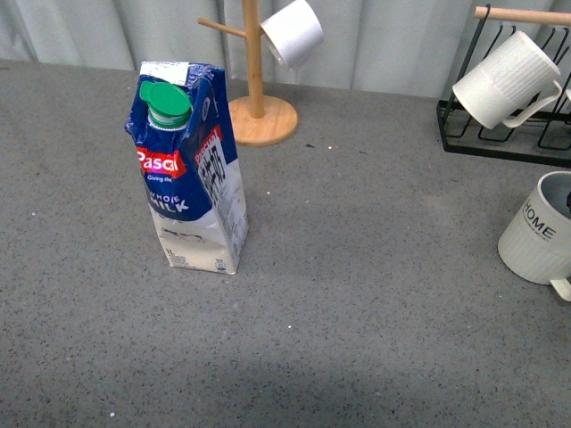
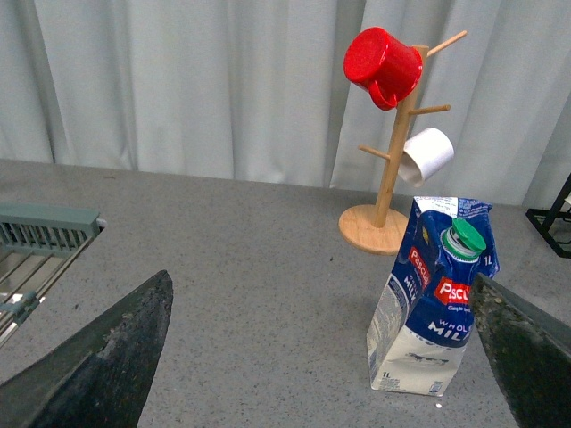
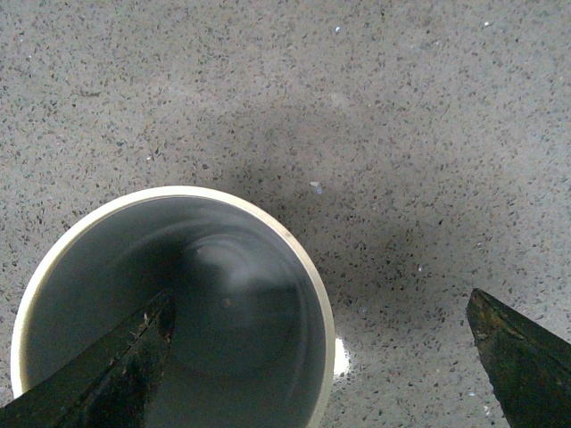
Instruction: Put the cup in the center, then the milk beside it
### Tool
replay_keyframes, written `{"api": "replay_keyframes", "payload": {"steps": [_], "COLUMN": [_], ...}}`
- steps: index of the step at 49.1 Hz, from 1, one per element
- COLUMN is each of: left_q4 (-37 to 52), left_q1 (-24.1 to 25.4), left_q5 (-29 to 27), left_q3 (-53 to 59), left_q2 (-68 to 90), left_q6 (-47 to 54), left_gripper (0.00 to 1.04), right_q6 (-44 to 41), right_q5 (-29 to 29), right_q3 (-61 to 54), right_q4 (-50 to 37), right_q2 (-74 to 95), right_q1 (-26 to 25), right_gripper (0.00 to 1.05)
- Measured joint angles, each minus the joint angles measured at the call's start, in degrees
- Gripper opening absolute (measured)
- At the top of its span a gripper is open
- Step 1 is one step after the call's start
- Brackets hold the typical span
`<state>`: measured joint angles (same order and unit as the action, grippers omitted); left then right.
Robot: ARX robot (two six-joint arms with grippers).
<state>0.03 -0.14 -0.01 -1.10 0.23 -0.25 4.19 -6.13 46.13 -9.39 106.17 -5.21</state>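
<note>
The cup [image 1: 542,227], an off-white ribbed mug with "HOME" lettering, stands at the table's far right edge in the front view. In the right wrist view I look straight down into its grey-blue inside [image 3: 223,294]. My right gripper [image 3: 321,357] is open above it, one finger over the inside and the other outside the rim. The milk [image 1: 192,169], a blue and white carton with a green cap, stands upright left of the middle. In the left wrist view the milk [image 2: 433,303] stands ahead of my open, empty left gripper [image 2: 321,357], near one finger. The center [image 1: 357,259] is bare grey tabletop.
A wooden mug tree [image 1: 259,107] with a white mug [image 1: 293,33] stands behind the milk; the left wrist view also shows a red mug [image 2: 382,64] on it. A black rack [image 1: 500,134] at back right holds a plain white ribbed mug [image 1: 504,80]. A dish rack [image 2: 45,241] lies far left.
</note>
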Motion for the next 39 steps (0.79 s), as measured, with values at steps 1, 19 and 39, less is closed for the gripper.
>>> {"api": "replay_keyframes", "payload": {"steps": [1,19,39], "left_q4": [0.00,0.00,0.00], "left_q1": [0.00,0.00,0.00], "left_q5": [0.00,0.00,0.00], "left_q3": [0.00,0.00,0.00], "left_q2": [0.00,0.00,0.00], "left_q6": [0.00,0.00,0.00], "left_gripper": [0.98,0.98,0.98], "right_q6": [0.24,4.13,5.31], "right_q5": [-0.02,0.02,0.57], "right_q3": [0.26,2.51,5.33], "right_q4": [0.44,4.35,7.45], "right_q2": [0.26,2.03,1.99], "right_q1": [-0.02,-0.07,-0.04], "right_gripper": [0.95,0.45,0.01]}}
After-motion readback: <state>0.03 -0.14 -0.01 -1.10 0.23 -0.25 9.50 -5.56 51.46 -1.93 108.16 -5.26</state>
